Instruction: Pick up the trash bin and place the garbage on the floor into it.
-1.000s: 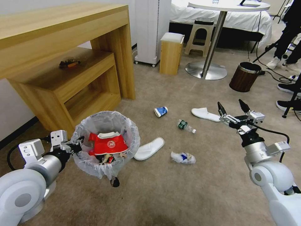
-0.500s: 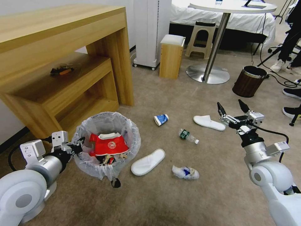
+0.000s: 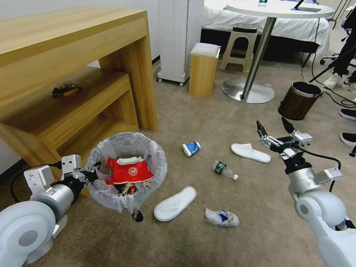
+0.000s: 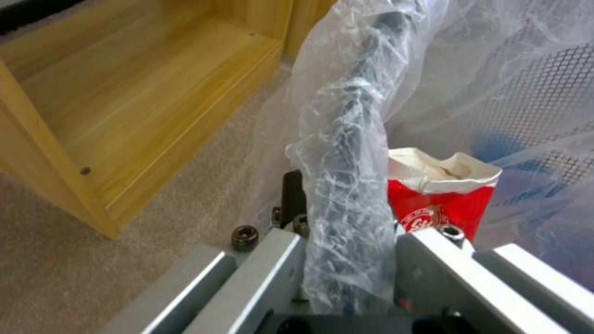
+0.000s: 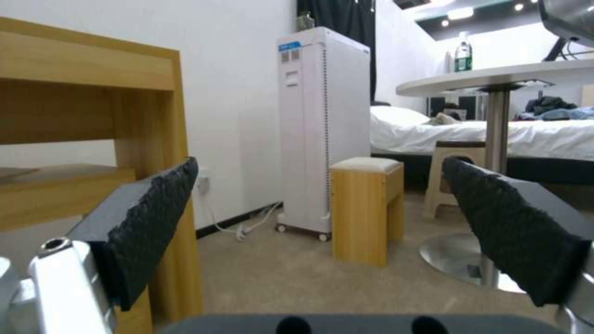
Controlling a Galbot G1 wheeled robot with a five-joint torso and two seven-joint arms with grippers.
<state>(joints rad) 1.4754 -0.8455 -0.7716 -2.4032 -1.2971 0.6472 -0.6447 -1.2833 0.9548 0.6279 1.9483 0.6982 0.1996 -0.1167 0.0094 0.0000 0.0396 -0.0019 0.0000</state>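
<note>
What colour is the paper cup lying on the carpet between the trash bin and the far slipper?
Blue with a white rim: the paper cup, clearest in the head view.

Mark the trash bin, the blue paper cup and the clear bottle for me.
trash bin (image 3: 111,193), head view, on the bag-covered near wall.
blue paper cup (image 3: 191,148), head view, on its blue side, lying on the carpet.
clear bottle (image 3: 224,170), head view, on its body beside the green label.

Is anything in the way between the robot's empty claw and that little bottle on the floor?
Nothing visible is. The right claw hangs open above the floor, and only bare carpet lies between it and the clear bottle. A white slipper lies nearby, off to the side. The left claw grips the trash bin rim.
</note>
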